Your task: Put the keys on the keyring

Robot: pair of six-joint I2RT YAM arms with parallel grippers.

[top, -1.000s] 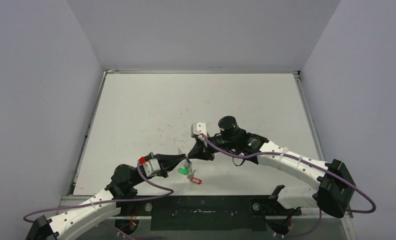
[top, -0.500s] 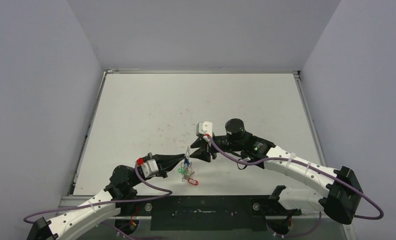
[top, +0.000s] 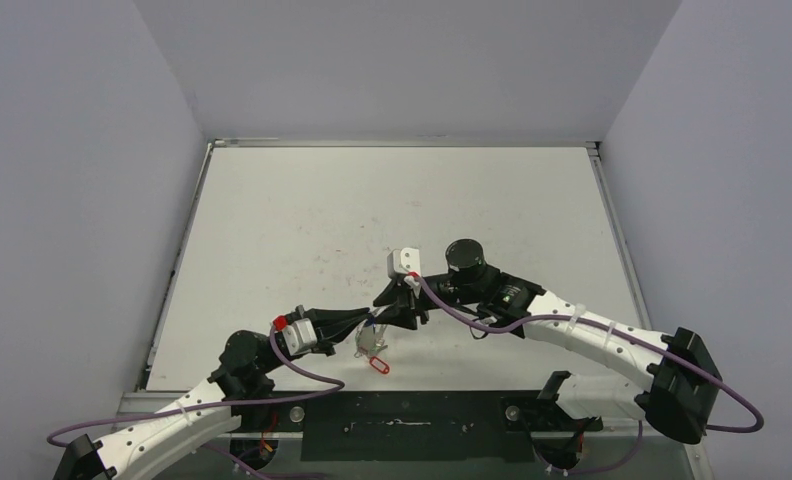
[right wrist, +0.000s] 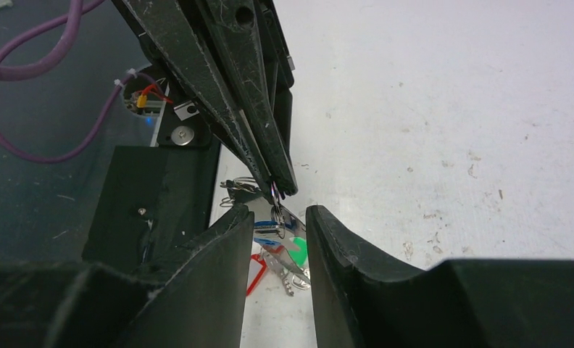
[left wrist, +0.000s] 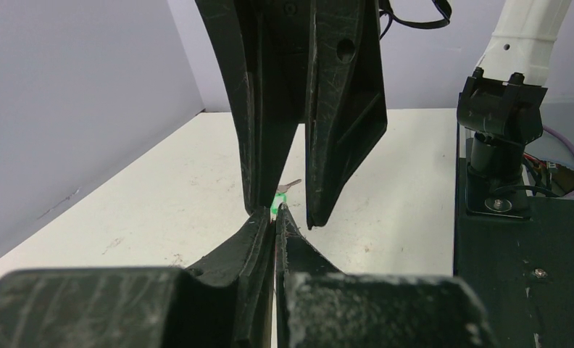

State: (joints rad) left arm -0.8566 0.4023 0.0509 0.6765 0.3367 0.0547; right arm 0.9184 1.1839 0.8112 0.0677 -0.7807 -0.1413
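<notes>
My left gripper [top: 370,326] is shut on the keyring [right wrist: 291,220], a shiny silver sheet-metal piece with small wire loops, and holds it well above the table. In the right wrist view the left fingers [right wrist: 269,156] come down from the top onto its rim. Keys hang below it, with a blue tag [right wrist: 266,229], a green tag [right wrist: 298,251] and a red tag [right wrist: 255,275]. The red tag also shows in the top view [top: 377,364]. My right gripper [right wrist: 280,215] is open, with one finger on each side of the keyring. In the left wrist view, the green tag [left wrist: 277,205] peeks past my shut left gripper [left wrist: 275,212].
The white table [top: 372,210] is scuffed, with grey walls on three sides. A black base plate [top: 412,425] runs along the near edge, with the arm mounts on it [left wrist: 498,138]. A purple cable [right wrist: 23,72] loops near the left arm.
My right gripper has moved up a little, and its open fingers now straddle the keyring. The left gripper has stayed shut. The green tag no longer shows from above.
</notes>
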